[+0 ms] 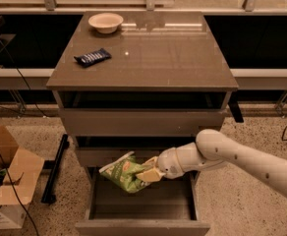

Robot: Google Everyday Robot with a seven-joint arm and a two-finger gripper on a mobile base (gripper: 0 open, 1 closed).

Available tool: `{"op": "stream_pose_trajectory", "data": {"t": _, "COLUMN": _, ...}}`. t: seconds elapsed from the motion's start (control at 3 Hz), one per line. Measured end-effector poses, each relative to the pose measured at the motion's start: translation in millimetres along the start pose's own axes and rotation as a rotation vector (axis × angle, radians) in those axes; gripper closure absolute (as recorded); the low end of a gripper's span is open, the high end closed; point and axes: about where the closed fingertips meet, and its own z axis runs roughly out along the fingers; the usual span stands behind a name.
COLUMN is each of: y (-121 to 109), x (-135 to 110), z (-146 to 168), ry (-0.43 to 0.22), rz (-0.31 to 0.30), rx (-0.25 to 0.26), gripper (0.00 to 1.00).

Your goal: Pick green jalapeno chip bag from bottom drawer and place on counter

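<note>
The green jalapeno chip bag [123, 171] is a wrinkly green foil bag with white print. My gripper [148, 173] is shut on its right end and holds it in the air above the open bottom drawer [141, 225], level with the middle drawer's front. The white arm reaches in from the right. The bottom drawer is pulled out and its floor is bare where I can see it. The counter [173, 58] is the glossy grey-brown top of the cabinet, well above the bag.
A cream bowl [105, 22] stands at the counter's back left. A dark blue candy wrapper [92, 57] lies on the left part. Cardboard boxes [6, 181] sit on the floor at the left. A black bar [55, 168] lies beside the cabinet.
</note>
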Motion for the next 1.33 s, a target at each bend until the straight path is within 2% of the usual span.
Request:
{"op": "stream_pose_trajectory", "data": {"t": 0.33, "y": 44.0, "x": -51.7, "z": -56.6, "ry": -0.027, "rz": -0.192, "rx": -0.021, "gripper": 1.0}}
{"op": "stream_pose_trajectory", "data": {"t": 0.67, "y": 81.8, "x": -141.9, "z": -144.3, "ry": -0.064, "rz": -0.36, "rx": 0.069, "gripper": 1.0}}
{"op": "stream_pose_trajectory", "data": {"t": 1.0, "y": 90.9, "x": -208.9, "z": -206.6, "ry": -0.092, "rz": -0.451, "rx": 0.17, "gripper": 1.0}}
{"op": "stream_pose_trajectory", "data": {"t": 1.33, "y": 87.5, "x": -286.4, "z": -266.1, "ry": -0.171, "rz": -0.468, "rx": 0.333, "gripper": 1.0}}
